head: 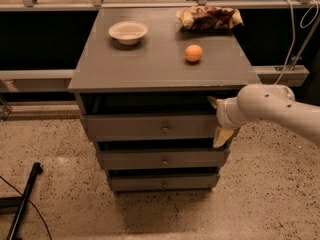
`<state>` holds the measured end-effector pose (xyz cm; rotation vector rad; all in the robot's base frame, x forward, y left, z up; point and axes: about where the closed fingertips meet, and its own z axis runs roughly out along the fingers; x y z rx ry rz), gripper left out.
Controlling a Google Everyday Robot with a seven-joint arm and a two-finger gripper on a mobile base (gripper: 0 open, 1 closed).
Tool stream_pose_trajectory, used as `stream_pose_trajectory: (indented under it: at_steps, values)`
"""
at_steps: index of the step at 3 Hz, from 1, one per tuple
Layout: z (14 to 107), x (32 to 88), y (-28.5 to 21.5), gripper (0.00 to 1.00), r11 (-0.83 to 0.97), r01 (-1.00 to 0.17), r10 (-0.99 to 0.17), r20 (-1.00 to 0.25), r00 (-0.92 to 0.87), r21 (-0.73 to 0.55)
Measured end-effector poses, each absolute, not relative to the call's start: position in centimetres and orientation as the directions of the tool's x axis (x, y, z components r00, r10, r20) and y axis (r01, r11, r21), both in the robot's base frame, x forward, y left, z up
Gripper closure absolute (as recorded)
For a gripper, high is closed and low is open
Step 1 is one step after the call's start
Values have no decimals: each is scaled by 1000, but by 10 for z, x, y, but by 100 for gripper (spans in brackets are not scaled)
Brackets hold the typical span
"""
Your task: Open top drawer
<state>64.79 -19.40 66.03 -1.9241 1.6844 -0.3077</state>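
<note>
- A grey wooden cabinet (150, 66) with a flat top and three stacked drawers stands on a speckled floor.
- A white robot arm (280, 109) reaches in from the right.
- The wide grey top drawer (130, 126) sits just under the cabinet top, with a dark gap above its front.
- The gripper (218, 120) is at the drawer front's right end. Its tan fingers (221, 136) are spread apart, one above and one below. Whether they touch it is unclear.
- A crumpled snack bag (207, 18) lies back right.
- A shallow white bowl (128, 32) sits back left.
- A round orange fruit (193, 53) rests near the bag.
- A small brass knob (165, 129) marks the drawer's centre.
</note>
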Motion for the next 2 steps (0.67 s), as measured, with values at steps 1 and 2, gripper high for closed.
stream_pose_trajectory:
  at_steps: [1,2]
  values:
    - [664,674,-185,0,-16,-855,-956,-243,165,-519]
    - [653,687,-176,9,9,-874,-952,-271,141,-486]
